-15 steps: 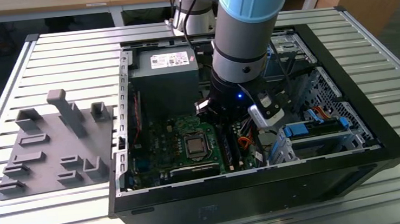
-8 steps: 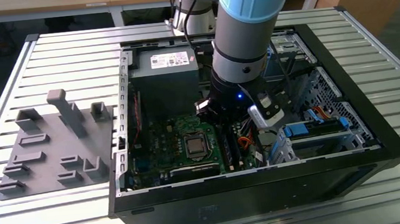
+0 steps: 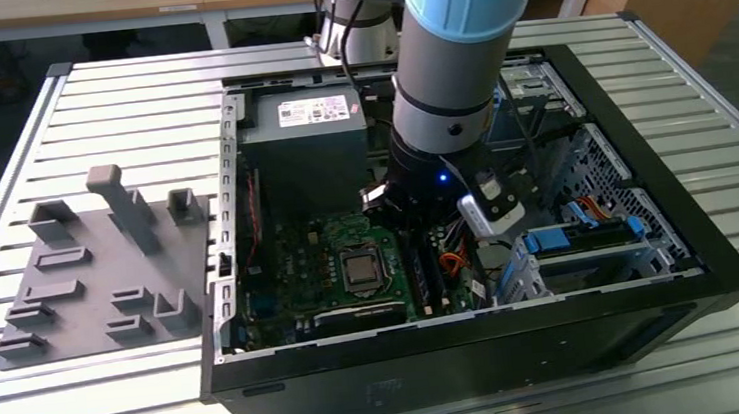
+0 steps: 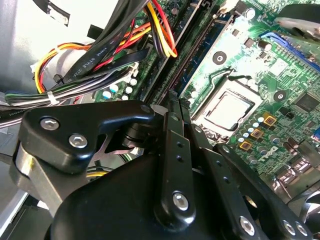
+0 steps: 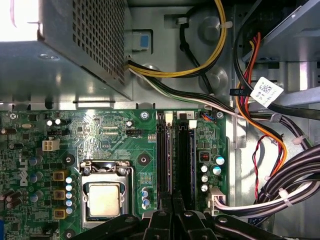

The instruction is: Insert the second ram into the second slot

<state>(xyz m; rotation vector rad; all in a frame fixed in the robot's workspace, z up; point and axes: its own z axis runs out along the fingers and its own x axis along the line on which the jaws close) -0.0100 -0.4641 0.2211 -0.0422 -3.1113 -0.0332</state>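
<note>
My gripper (image 5: 173, 214) (image 4: 176, 102) is low inside the open computer case (image 3: 694, 249), over the memory slots to the right of the processor socket (image 5: 104, 199) in the first wrist view. Its fingers (image 4: 170, 135) are pressed together. They are at the near end of the second ram (image 5: 165, 155) (image 4: 197, 52), which I see edge-on as a thin dark strip in line with its slot. Its blue face shows in the second wrist view. A neighbouring slot (image 5: 185, 155) runs alongside; I cannot tell what it holds. In the exterior view the arm's wrist (image 3: 441, 176) covers the gripper.
The grey power supply box (image 3: 303, 137) (image 5: 75, 45) stands beyond the far end of the slots. Cable bundles (image 5: 270, 150) (image 4: 100, 55) crowd one side of them. Blue drive-bay latches (image 3: 567, 240) lie at the exterior view's right. A grey holder fixture (image 3: 94, 271) sits outside the case.
</note>
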